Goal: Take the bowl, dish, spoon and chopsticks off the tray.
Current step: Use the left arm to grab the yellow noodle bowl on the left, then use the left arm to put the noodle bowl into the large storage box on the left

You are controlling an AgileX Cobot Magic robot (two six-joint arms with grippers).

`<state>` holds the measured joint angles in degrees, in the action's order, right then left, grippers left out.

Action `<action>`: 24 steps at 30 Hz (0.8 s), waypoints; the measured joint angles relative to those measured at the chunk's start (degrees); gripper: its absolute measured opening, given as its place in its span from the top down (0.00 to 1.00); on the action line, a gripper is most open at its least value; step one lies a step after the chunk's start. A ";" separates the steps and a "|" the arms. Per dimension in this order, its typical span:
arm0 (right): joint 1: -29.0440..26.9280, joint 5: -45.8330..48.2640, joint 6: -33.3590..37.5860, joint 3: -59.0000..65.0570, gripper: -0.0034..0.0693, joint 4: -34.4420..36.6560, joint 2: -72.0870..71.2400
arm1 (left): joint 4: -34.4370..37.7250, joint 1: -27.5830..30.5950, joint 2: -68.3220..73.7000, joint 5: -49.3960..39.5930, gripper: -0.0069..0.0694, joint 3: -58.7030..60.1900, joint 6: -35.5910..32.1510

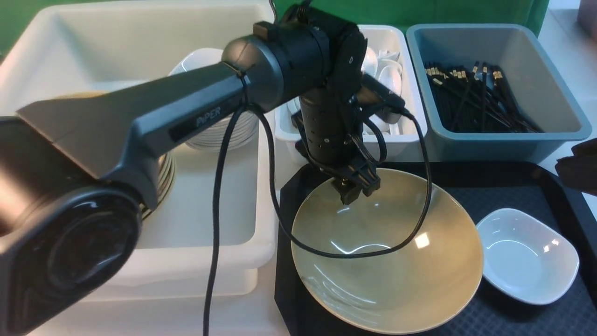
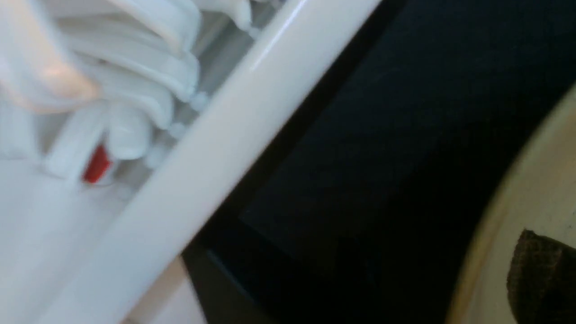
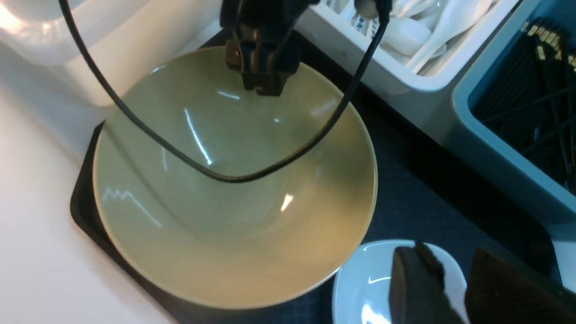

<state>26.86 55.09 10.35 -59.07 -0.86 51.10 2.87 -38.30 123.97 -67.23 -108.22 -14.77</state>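
The olive-yellow bowl (image 1: 387, 261) sits on the left part of the black tray (image 1: 513, 189), and the small white dish (image 1: 527, 254) lies to its right. My left gripper (image 1: 357, 189) reaches down at the bowl's far rim, open. In the left wrist view one finger (image 2: 544, 274) shows inside the bowl (image 2: 531, 189), while the other is out of view. My right gripper (image 3: 450, 252) hovers open above the dish (image 3: 373, 279), empty. In the front view it is only a dark shape (image 1: 578, 165) at the right edge. No spoon or chopsticks show on the tray.
A large white bin (image 1: 140, 46) at the left holds stacked white dishes (image 1: 210, 135). Behind the tray, a narrow white bin (image 1: 406, 140) holds spoons. A grey-blue bin (image 1: 550, 135) holds black chopsticks (image 1: 471, 98). The left arm's cable (image 1: 373, 254) loops over the bowl.
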 joint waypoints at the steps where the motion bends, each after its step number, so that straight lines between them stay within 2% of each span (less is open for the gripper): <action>1: 0.00 0.00 0.00 0.00 0.67 0.00 0.00 | 0.75 0.01 0.72 -0.34 0.49 0.00 -0.04; 2: 0.00 0.00 0.00 0.00 0.67 0.00 0.00 | 0.98 0.01 0.84 -0.48 0.50 0.00 -0.04; 3: 0.00 0.00 0.00 0.00 0.67 0.00 0.00 | 1.64 0.01 1.53 -1.18 0.61 0.00 -0.07; 4: 0.00 0.00 0.00 0.00 0.67 0.00 0.00 | 1.73 0.01 1.62 -1.26 0.64 0.00 -0.07; 5: 0.00 -0.05 0.00 0.00 0.67 0.00 0.05 | 2.74 0.06 1.42 -2.30 0.71 -0.13 -0.40; 12: 0.00 -0.45 0.00 0.00 0.66 0.07 1.15 | 5.20 0.23 -3.84 -4.27 0.88 -0.13 -0.41; 16: 0.00 -0.97 0.39 0.00 0.66 0.45 3.76 | 6.61 1.79 -9.68 -3.59 0.90 -0.08 -0.44; 20: 0.00 -1.04 4.19 -0.56 0.73 4.27 6.88 | 12.47 5.72 -16.02 -4.37 0.90 -0.03 -0.21; 23: 0.00 -1.52 11.63 -2.91 0.86 13.74 9.24 | 18.71 11.53 -22.82 -4.78 0.90 -0.03 -0.21; 24: 0.00 -1.53 12.03 -3.27 0.87 14.30 9.33 | 19.19 12.32 -23.25 -4.77 0.90 -0.03 -0.21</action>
<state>26.86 53.56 22.38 -62.34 13.43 60.43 22.06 -25.98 100.72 -72.00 -108.26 -14.97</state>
